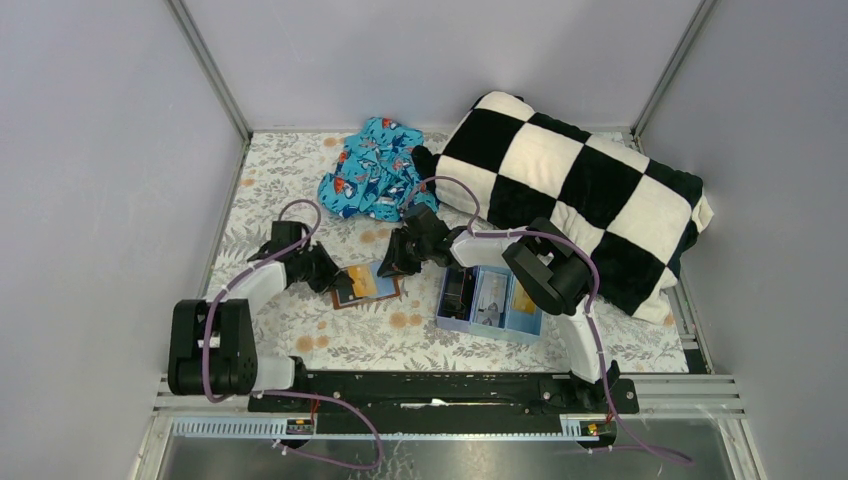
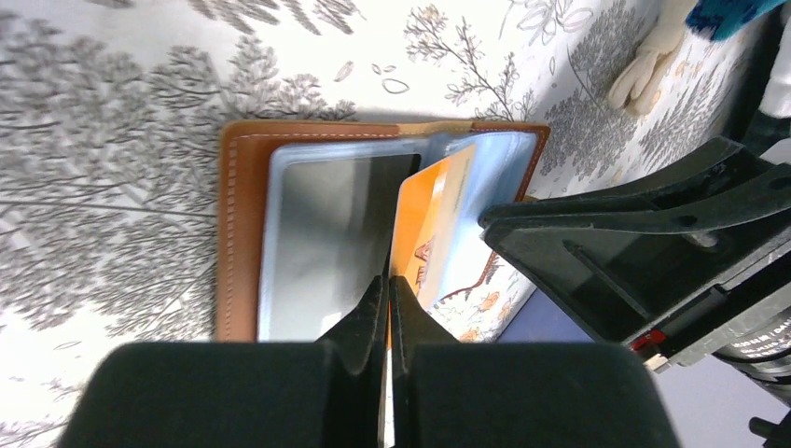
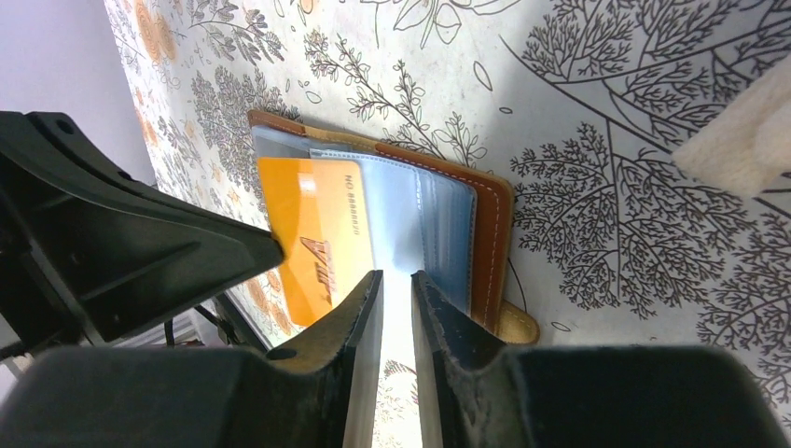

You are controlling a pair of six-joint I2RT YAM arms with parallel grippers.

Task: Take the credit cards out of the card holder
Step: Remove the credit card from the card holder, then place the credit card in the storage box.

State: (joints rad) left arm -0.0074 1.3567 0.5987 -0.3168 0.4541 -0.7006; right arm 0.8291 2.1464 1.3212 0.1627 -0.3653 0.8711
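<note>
The brown card holder (image 1: pixel 366 285) lies open on the floral table between my two grippers. In the left wrist view its brown edge (image 2: pixel 238 233) frames a pale blue lining, and the dark grey card (image 2: pixel 336 219) sits in the left pocket. The orange card (image 2: pixel 431 229) is tilted up out of its pocket. My left gripper (image 2: pixel 388 278) is shut on the orange card's edge. In the right wrist view the orange card (image 3: pixel 312 224) lies over the lining beside the holder's brown rim (image 3: pixel 490 243) and clasp tab (image 3: pixel 520 327). My right gripper (image 3: pixel 396 273) stands on the lining, its jaws a narrow gap apart with nothing between them.
A light blue three-compartment tray (image 1: pixel 490 303) stands just right of the card holder. A blue patterned cloth (image 1: pixel 375 170) and a black-and-white checkered cushion (image 1: pixel 580 195) lie at the back. Grey walls close in the table on three sides.
</note>
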